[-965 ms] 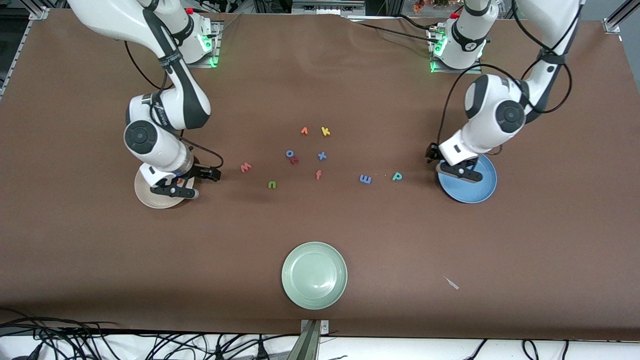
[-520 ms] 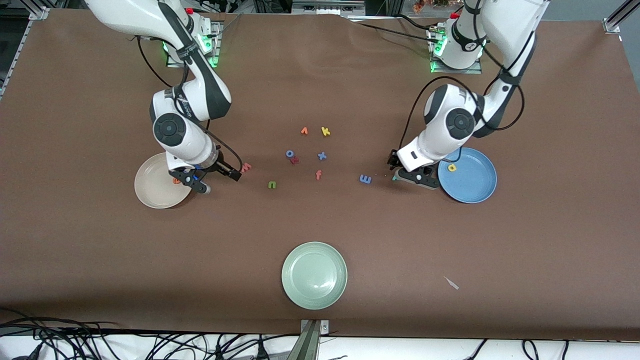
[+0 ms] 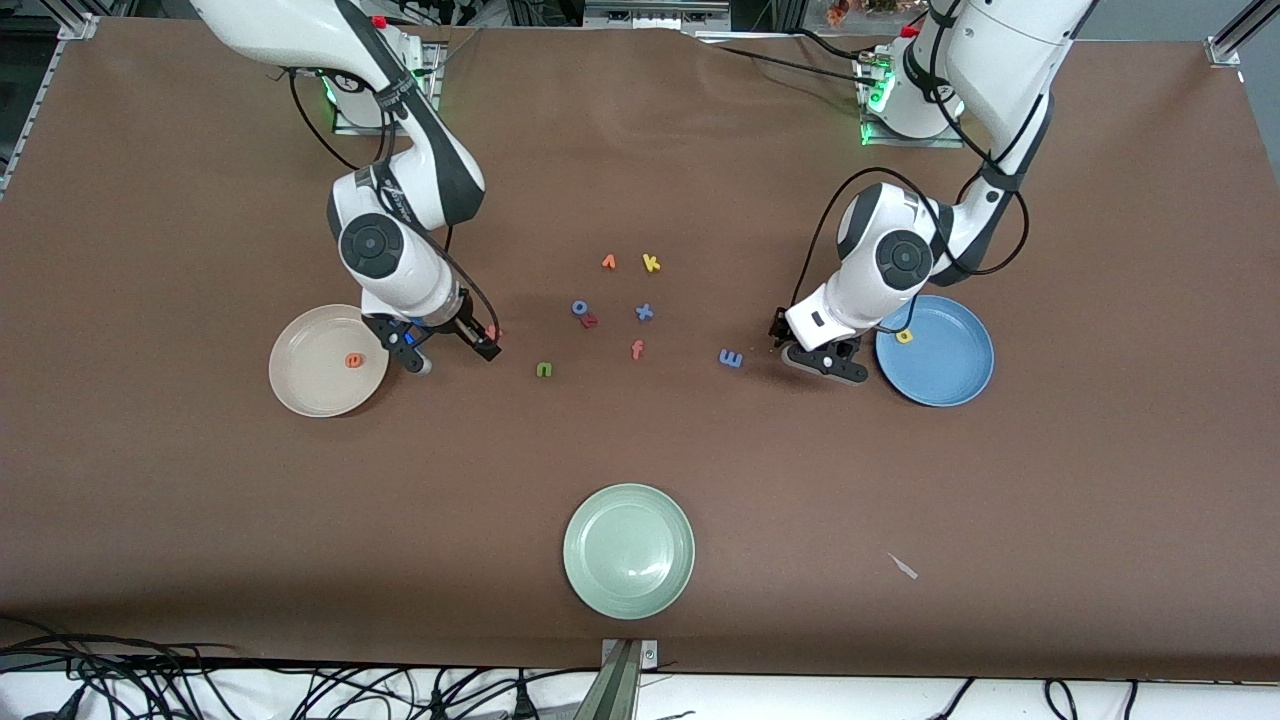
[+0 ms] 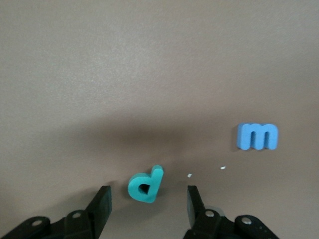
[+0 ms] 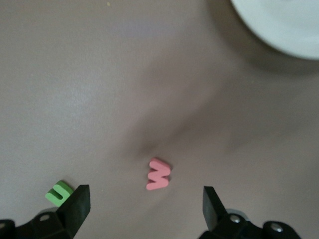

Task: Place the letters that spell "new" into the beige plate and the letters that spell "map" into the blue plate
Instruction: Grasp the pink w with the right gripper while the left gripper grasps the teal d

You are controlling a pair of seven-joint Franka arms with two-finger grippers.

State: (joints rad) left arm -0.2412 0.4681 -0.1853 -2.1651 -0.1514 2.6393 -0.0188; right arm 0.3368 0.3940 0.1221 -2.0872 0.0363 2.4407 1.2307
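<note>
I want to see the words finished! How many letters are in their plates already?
Two: the orange "e" lies in the beige plate, the yellow "a" in the blue plate. The open right gripper hangs over the "w", the open left gripper over the "p". The "n" and "m" wait.

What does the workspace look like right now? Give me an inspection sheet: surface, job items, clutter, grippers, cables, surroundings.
Surface: brown table cover, a small pale scrap on it.
Job's things: orange "e" in the round beige plate; yellow "a" in the round blue plate; green "n", pinkish-red "w", blue "m" and teal "p" on the table.
Clutter: pale green plate; orange "v", yellow "k", blue "o", blue "x", pinkish "f".
Grippers: left gripper open over the "p"; right gripper open over the "w".
Cables: black cables along the table's near edge.
Surroundings: metal rails and equipment beyond the table's far edge.
</note>
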